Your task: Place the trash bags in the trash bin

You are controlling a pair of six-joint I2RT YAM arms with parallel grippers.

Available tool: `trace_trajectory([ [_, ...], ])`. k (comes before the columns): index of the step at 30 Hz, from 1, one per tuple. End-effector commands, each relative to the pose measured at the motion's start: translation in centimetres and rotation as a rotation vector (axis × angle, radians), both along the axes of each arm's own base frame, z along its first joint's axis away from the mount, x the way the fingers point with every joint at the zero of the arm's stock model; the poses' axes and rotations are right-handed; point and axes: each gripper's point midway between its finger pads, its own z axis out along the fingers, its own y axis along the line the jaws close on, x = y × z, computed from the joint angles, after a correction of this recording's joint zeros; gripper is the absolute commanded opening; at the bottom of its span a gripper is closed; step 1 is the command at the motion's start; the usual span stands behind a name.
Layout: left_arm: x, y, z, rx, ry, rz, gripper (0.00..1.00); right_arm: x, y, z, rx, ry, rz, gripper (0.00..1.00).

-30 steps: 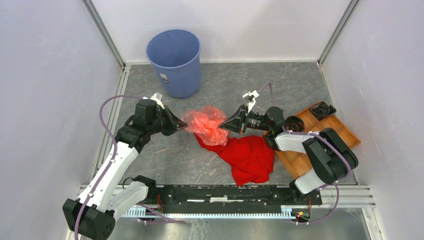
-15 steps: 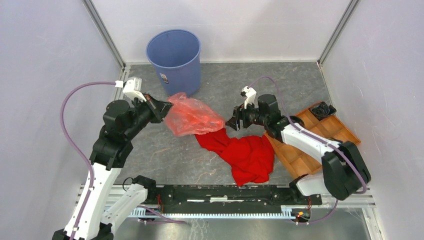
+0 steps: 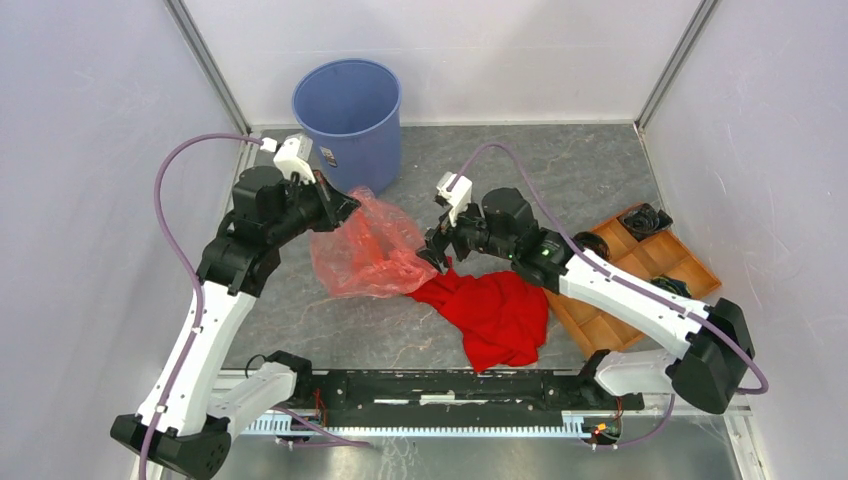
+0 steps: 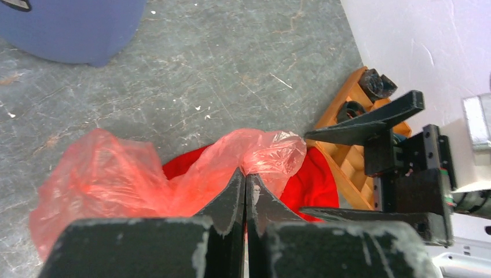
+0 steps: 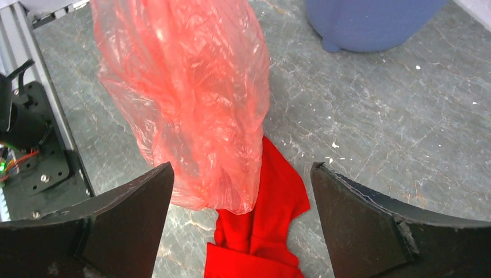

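A wrinkled, translucent red-orange trash bag (image 3: 365,250) hangs from my left gripper (image 3: 340,208), which is shut on its upper edge. In the left wrist view the closed jaws pinch the film at the left gripper (image 4: 245,174), and the trash bag (image 4: 116,179) billows to the left. The blue trash bin (image 3: 348,120) stands upright just behind it, at the back left. My right gripper (image 3: 435,250) is open beside the bag's right edge and holds nothing. In its own view the right gripper (image 5: 242,166) hovers over the lower end of the trash bag (image 5: 191,92).
An opaque red cloth (image 3: 490,310) lies on the grey floor, partly under the bag's right edge. An orange-brown compartment tray (image 3: 640,270) with dark items sits at the right. White walls stand close on both sides, and a black rail (image 3: 450,385) runs along the near edge.
My right gripper let go of the bag, opened wide and shifted left. My left gripper closed on the bag and lifted it back-left toward the bin, so the bag spread out.
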Motion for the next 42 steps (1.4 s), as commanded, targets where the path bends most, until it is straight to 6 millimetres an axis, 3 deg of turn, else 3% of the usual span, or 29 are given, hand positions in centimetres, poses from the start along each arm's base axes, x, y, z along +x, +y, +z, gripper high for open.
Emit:
trace_trajectory([
  [1, -0.8, -0.7, 2.9, 0.001, -0.083, -0.086, 0.02, 1.0, 2.3, 3.5, 0.083, -0.059, -0.071, 0.94],
  [5, -0.7, -0.7, 3.1, -0.009, -0.061, -0.071, 0.02, 0.0, 4.4, 4.7, 0.138, -0.069, -0.104, 0.90],
  [10, -0.5, -0.6, 3.0, -0.016, -0.032, -0.052, 0.02, -0.5, 4.5, 3.7, 0.094, -0.123, -0.210, 0.91],
  [15, -0.5, -1.0, 2.7, -0.025, -0.003, -0.063, 0.02, 1.9, 4.5, 1.9, 0.035, -0.158, -0.368, 0.88],
  [17, -0.3, -0.8, 2.4, -0.028, 0.008, -0.047, 0.02, 2.5, 5.4, 1.5, 0.024, -0.165, -0.368, 0.80],
  [20, 0.1, -0.2, 1.3, -0.017, 0.041, 0.007, 0.02, 2.8, 6.5, 0.7, 0.026, -0.162, -0.354, 0.57],
  [23, 0.6, 0.9, -0.2, 0.046, 0.088, 0.061, 0.02, 2.5, 6.3, -0.5, -0.007, -0.139, -0.319, 0.24],
  [27, 1.9, 7.1, -2.2, 0.260, 0.150, 0.367, 0.06, 0.8, 5.5, -2.1, -0.034, -0.081, -0.140, 0.07],
  [29, 2.4, 7.8, -2.2, 0.307, 0.145, 0.388, 0.08, 0.1, 4.7, -2.5, -0.019, -0.038, -0.074, 0.00],
  [31, 3.0, 5.5, -1.8, 0.259, 0.139, 0.281, 0.19, -0.4, 4.3, -2.4, 0.058, 0.050, 0.003, 0.00],
  [35, 2.6, -2.5, 0.2, -0.020, 0.115, -0.080, 0.74, 0.5, 2.4, -1.8, 0.228, 0.186, -0.028, 0.00],
  [37, 2.3, -3.4, 0.7, -0.094, 0.111, -0.102, 0.95, 1.2, 1.6, -1.5, 0.277, 0.221, -0.069, 0.00],
  [38, 2.1, -3.3, 0.3, -0.106, 0.114, -0.090, 0.99, 1.5, 1.3, -1.3, 0.305, 0.241, -0.089, 0.00],
  [42, 0.6, -2.9, -2.0, -0.136, 0.161, -0.061, 1.00, 2.3, 0.6, -1.8, 0.384, 0.313, -0.138, 0.00],
])
